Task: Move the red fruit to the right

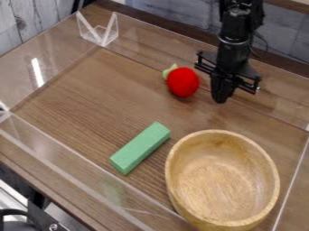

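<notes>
The red fruit (182, 81) is a small round bright-red toy with a green leafy bit on its left side. It rests on the wooden table top, at the back centre. My gripper (225, 93) hangs from the black arm just to the fruit's right, its fingers pressed together and pointing down at the table. Nothing is between the fingers. A narrow gap separates the gripper from the fruit.
A green rectangular block (141, 147) lies at front centre. A large wooden bowl (182, 177) stands at the front right. Clear plastic walls (36, 72) ring the table, with a clear stand (98, 29) at the back left.
</notes>
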You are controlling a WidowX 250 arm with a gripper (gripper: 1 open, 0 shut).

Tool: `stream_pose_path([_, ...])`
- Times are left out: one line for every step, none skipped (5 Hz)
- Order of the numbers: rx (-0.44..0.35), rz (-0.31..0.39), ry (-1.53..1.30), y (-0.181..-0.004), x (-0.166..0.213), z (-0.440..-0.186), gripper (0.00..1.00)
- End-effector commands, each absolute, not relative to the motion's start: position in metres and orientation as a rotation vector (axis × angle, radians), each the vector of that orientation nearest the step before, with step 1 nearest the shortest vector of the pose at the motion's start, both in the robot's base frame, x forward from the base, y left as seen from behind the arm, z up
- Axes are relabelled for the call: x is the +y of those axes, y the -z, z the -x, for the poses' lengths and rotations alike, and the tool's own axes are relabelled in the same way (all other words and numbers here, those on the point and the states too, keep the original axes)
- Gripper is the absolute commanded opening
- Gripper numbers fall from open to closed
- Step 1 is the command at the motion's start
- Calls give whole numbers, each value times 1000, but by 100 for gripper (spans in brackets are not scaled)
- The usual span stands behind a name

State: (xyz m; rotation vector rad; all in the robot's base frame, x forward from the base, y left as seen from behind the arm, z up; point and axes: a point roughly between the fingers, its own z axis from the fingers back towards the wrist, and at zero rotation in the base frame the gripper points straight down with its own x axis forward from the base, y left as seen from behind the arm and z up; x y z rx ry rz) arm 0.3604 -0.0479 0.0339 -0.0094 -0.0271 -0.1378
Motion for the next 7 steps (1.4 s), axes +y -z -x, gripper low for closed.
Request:
stream_pose_path([-78,18,162,-45,-51,-371,0])
stream_pose_path([-77,30,127,-38,-54,-368,0])
stream_pose_path([-74,43,96,-32,-56,-367,0])
stream_pose_path([-72,55,76,-38,-67,-358,0])
stream_pose_path([-68,68,56,-43,-76,-350,0])
stream_pose_path([-58,81,82,-43,-80,-348,100])
stream_pose_path([-48,93,103,-44,-80,-346,100])
